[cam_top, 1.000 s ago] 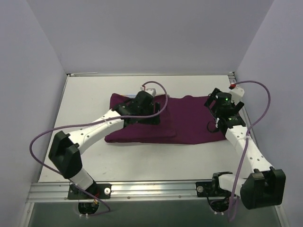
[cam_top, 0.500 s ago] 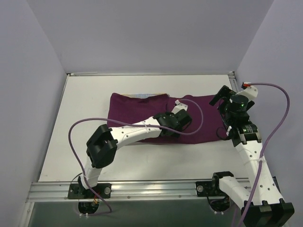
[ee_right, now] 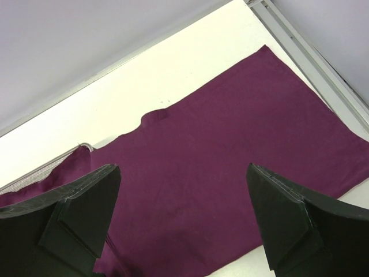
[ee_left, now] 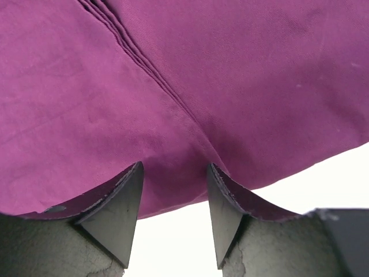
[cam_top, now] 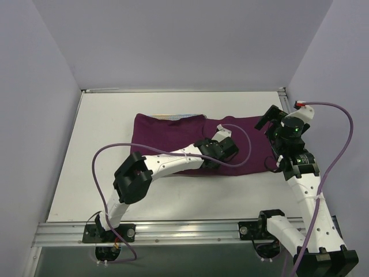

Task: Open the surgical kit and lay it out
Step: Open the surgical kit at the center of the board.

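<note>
The left tool (ee_left: 173,167), half parted and empty, is set at the cloth wrap's (ee_left: 230,69) 6 o'clock edge. The right tool (ee_right: 183,168), spread wide and empty, is held over its 3 o'clock end.

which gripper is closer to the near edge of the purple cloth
Left. The left gripper is low, right at the purple cloth's near edge around its middle; the right gripper hovers open higher up, over the cloth's right end.

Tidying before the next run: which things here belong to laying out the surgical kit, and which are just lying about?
Belongs: purple cloth wrap; wire-mesh tray, one edge peeking from under it.
Lying about: nothing loose shows on the table.
</note>
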### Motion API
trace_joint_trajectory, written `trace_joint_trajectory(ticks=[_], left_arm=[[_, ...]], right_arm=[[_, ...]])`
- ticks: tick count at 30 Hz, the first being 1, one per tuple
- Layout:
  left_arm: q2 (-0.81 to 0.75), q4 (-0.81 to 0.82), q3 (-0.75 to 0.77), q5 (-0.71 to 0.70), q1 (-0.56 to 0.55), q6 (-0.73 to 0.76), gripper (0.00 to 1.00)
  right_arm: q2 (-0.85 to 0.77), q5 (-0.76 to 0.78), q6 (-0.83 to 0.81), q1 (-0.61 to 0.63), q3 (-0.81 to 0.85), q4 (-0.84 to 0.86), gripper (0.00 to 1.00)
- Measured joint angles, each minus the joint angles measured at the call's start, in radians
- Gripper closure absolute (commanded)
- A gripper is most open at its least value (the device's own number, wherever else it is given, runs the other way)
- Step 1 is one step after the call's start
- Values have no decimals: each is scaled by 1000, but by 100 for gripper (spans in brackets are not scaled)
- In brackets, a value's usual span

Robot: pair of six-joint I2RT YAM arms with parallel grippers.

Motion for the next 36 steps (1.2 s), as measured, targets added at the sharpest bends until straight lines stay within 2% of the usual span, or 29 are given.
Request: trace_joint_trajectory(ticks=[7,20,27,31,36], left_arm=[[2,4,3,-2,-19,2,32],[29,14,7,-25,-32,2,32],[43,4,25,-61,-35,5,45],[43,4,25,-76,-35,8,59],[43,3,26,-95,-35,10,67]], right_arm=[[0,-10,0,-2,-22,2,4],[-29,-19,0,-2,-26,1,4],[-41,-19,0,-2,-28,0,4],[-47,-19,0,-2,-35,0,4],[-49,-23,0,-3,-43,0,4]])
